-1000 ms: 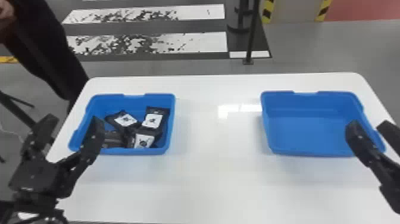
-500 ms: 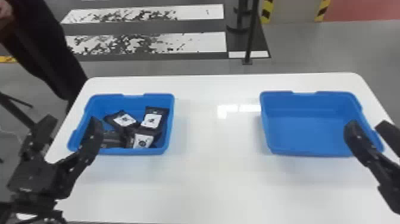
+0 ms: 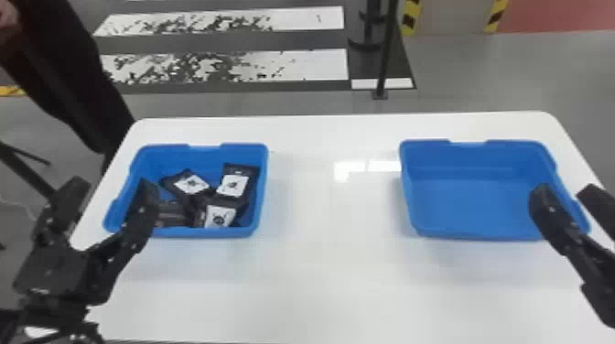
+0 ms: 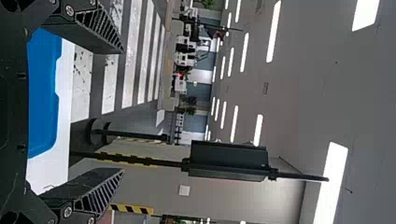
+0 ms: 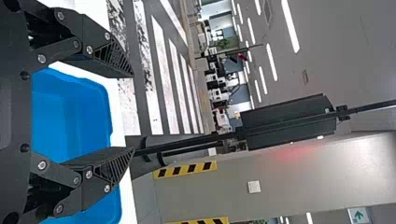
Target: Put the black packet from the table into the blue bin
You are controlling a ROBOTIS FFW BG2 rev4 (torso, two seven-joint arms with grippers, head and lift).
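So the black packets (image 3: 192,184) are in a pile inside the left blue bin (image 3: 201,232), a bit to the right of the left gripper (image 3: 112,187). I count at least four, three of them with white labels facing up; the darkest one lies closest to that gripper. The left gripper has its fingers spread wide, and in the head view its inner one overlaps the near left corner of the bin, though I can't tell if it's over it or just in front. Bin and all, that stuff sits on a white worktop (image 3: 320,283). Way off to the left gripper's right there's the right blue bin (image 3: 480,237), with the right gripper (image 3: 566,194) at its right side, fingers apart too. Past both grippers, beyond the far edge, there's a black post (image 3: 386,55) and white stripes (image 3: 311,65) on the floor.
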